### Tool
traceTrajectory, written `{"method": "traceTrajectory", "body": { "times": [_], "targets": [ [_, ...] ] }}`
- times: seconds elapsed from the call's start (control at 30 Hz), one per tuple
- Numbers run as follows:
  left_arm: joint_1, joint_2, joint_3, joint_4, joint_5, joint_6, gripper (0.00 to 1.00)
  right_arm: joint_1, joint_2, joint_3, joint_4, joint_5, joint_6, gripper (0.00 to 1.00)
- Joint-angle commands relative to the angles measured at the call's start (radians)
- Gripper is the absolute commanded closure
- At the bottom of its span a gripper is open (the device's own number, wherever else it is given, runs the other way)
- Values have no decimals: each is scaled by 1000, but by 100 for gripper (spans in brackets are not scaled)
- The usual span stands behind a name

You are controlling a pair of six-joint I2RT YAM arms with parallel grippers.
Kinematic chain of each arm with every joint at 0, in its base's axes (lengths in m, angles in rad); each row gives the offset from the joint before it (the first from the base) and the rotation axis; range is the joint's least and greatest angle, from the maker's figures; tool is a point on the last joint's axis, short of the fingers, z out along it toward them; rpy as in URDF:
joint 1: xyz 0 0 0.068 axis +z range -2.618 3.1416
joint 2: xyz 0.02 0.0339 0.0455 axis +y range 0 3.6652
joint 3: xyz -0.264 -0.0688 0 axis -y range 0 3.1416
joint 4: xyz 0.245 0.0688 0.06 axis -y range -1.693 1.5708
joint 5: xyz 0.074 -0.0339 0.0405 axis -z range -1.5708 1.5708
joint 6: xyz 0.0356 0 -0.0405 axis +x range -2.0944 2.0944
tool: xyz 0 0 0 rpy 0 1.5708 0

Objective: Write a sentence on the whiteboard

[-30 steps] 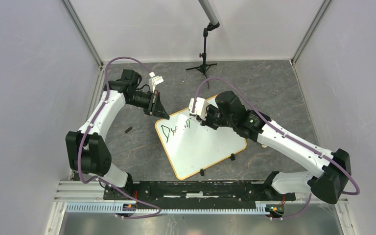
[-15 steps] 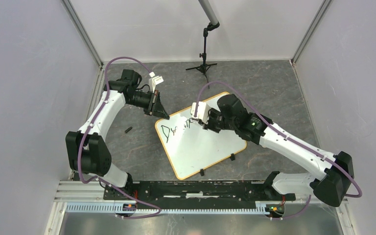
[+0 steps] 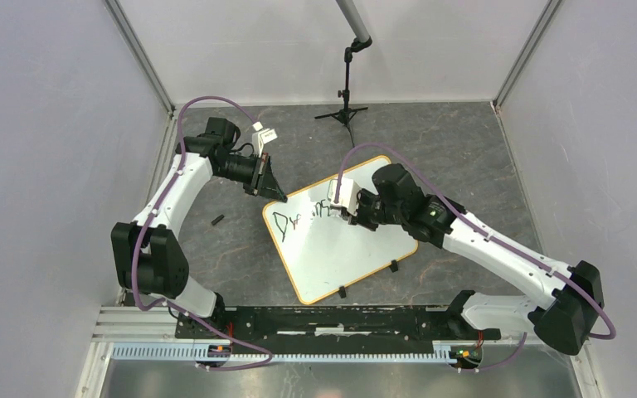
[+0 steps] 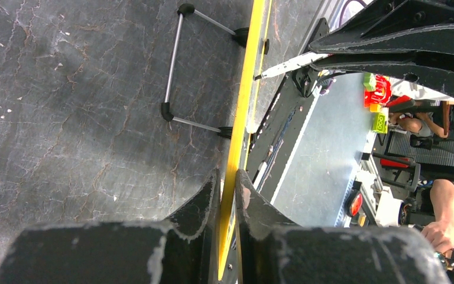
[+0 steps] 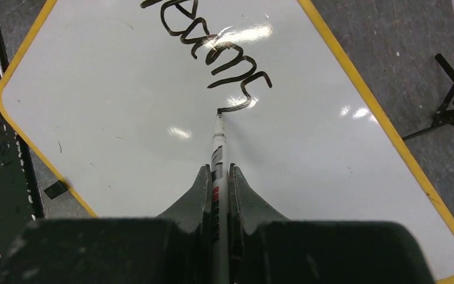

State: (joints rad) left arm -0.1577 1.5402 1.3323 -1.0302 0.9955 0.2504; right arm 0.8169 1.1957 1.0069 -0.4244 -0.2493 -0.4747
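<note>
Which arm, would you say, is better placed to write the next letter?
Right arm: the right tool grips the marker, tip on the board where the writing ends; the left tool clamps the board's rim.

The whiteboard (image 3: pixel 344 249) lies askew on the table (image 3: pixel 464 149), between the two arms. The left gripper (image 3: pixel 275 192) pinches the rim at its far left corner. The right gripper (image 3: pixel 347 211) is over the middle of the board, clamping a marker (image 5: pixel 219 148) whose tip touches the end of the sentence (image 3: pixel 297 220). A tripod stand (image 3: pixel 346 112) stands behind the board, and a small object (image 3: pixel 216 220) lies to its left
</note>
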Motion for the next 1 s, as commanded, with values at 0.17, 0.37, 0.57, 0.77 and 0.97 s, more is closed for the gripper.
{"method": "traceTrajectory", "body": {
  "times": [0.17, 0.37, 0.57, 0.77, 0.97],
  "targets": [
    [-16, 1, 15, 2, -38, 24, 98, -1, 48, 68, 0, -78, 28, 100],
    [-16, -2, 15, 2, -38, 25, 98, -16, 8, 106, -7, -114, 35, 100],
    [-17, -2, 15, 1, -34, 29, 98, -90, -30, 118, -34, -112, 22, 100],
    [-19, -2, 14, 3, -32, 31, 98, -169, -53, 86, -23, -76, 0, 100],
    [-20, 4, 18, 2, -25, 32, 98, -179, -41, 71, -11, -92, -3, 100]
  ]
}}
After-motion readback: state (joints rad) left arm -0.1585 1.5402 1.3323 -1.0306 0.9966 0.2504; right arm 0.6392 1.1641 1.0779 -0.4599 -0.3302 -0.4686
